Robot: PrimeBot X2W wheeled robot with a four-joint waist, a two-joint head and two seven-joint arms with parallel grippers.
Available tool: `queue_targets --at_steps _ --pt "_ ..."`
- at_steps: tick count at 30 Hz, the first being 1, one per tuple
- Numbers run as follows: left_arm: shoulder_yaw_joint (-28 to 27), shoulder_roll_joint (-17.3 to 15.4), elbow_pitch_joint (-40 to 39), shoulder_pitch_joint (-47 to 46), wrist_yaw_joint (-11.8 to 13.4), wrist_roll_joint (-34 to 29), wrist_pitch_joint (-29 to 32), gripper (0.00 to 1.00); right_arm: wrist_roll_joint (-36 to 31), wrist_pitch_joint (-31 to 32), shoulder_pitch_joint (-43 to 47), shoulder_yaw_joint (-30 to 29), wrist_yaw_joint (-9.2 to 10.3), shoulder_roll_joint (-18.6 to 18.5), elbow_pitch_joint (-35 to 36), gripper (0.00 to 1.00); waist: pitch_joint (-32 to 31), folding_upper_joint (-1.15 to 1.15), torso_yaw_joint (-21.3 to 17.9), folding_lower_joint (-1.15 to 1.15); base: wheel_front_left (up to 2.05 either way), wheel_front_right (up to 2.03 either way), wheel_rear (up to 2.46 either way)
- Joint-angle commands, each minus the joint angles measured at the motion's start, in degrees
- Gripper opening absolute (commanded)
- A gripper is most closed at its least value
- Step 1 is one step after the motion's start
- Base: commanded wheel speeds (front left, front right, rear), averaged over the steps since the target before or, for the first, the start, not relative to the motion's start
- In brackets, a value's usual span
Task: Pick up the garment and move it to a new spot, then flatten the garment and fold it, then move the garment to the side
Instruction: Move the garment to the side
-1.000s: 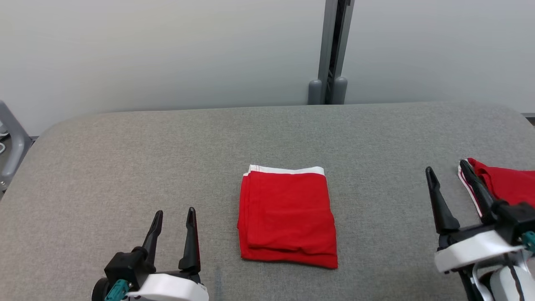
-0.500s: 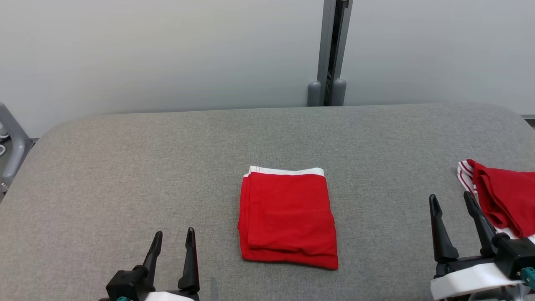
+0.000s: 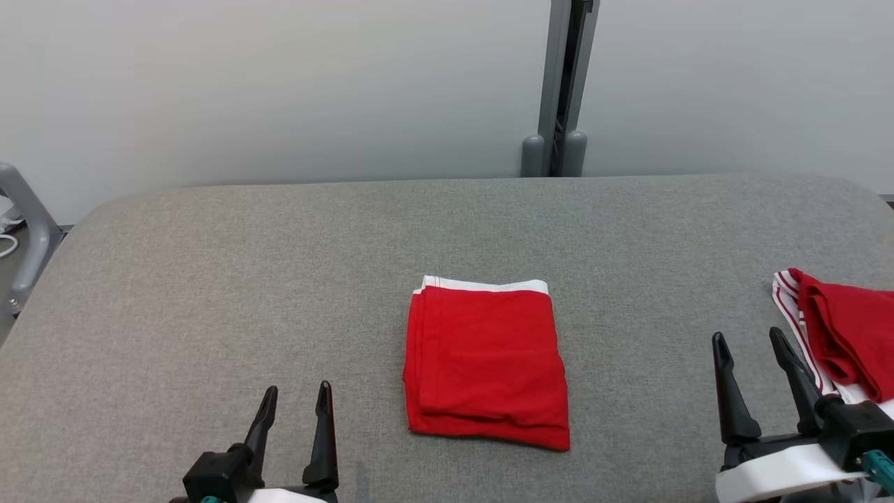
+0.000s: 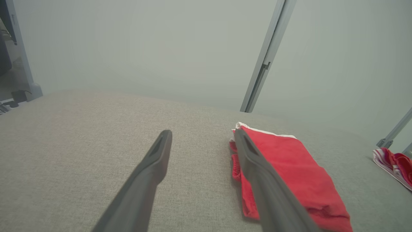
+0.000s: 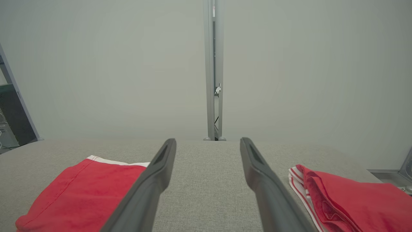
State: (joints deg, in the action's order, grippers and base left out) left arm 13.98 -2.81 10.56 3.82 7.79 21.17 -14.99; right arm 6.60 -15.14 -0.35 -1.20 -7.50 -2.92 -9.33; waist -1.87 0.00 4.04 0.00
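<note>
both released, left tool (image 3: 298,388), right tool (image 3: 747,335); folded red garment (image 3: 489,363) on table (image 3: 209,279), long axis front-to-back, waistband (image 3: 485,285) away

The folded garment (image 3: 489,363) is plain bright red, with a white band along its far edge. The bench (image 3: 209,279) under it is a flecked grey weave. At the right lies a second garment (image 3: 848,328), red with a white band striped thinly in red. The left gripper (image 3: 299,388) and right gripper (image 3: 747,335) have black jaws and white wrist shells. The wall (image 3: 279,84) is pale grey and its post (image 3: 562,77) mid-grey.
</note>
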Motion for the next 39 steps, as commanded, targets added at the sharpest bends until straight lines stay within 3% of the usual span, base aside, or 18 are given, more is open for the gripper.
queue_targets --at_steps 1,16,24,30,39 --pt "-0.02 -0.24 -0.16 0.16 -0.15 -0.4 -0.23 1.0 -0.29 0.01 0.5 0.02 0.03 -0.12 -0.1 1.0 0.08 0.0 0.05 0.0 0.0 0.0 0.0" --pt "0.05 -0.24 0.16 -0.15 -0.24 -0.54 -0.22 1.0 0.83 0.01 0.07 0.89 0.03 -0.09 -0.72 1.0 0.34 0.0 0.07 0.0 0.0 0.0 0.0" --pt "0.9 -0.24 0.28 -1.1 -0.51 -0.91 -0.23 1.0 6.8 0.03 -1.65 3.5 0.03 -0.07 -3.52 1.0 1.98 0.0 1.18 0.0 0.0 0.0 0.0" --pt "2.04 -0.23 -0.17 -3.2 -0.66 -1.13 -0.22 1.0 14.77 4.91 -6.88 9.87 0.03 -1.75 -8.47 1.0 6.24 0.0 2.87 0.0 0.0 0.0 0.0" --pt "3.9 -0.24 0.1 -6.11 -0.14 -0.48 -0.23 1.0 33.54 13.64 -13.99 16.41 0.03 -4.77 -14.29 1.0 10.15 0.0 6.4 0.0 0.0 0.0 0.0"
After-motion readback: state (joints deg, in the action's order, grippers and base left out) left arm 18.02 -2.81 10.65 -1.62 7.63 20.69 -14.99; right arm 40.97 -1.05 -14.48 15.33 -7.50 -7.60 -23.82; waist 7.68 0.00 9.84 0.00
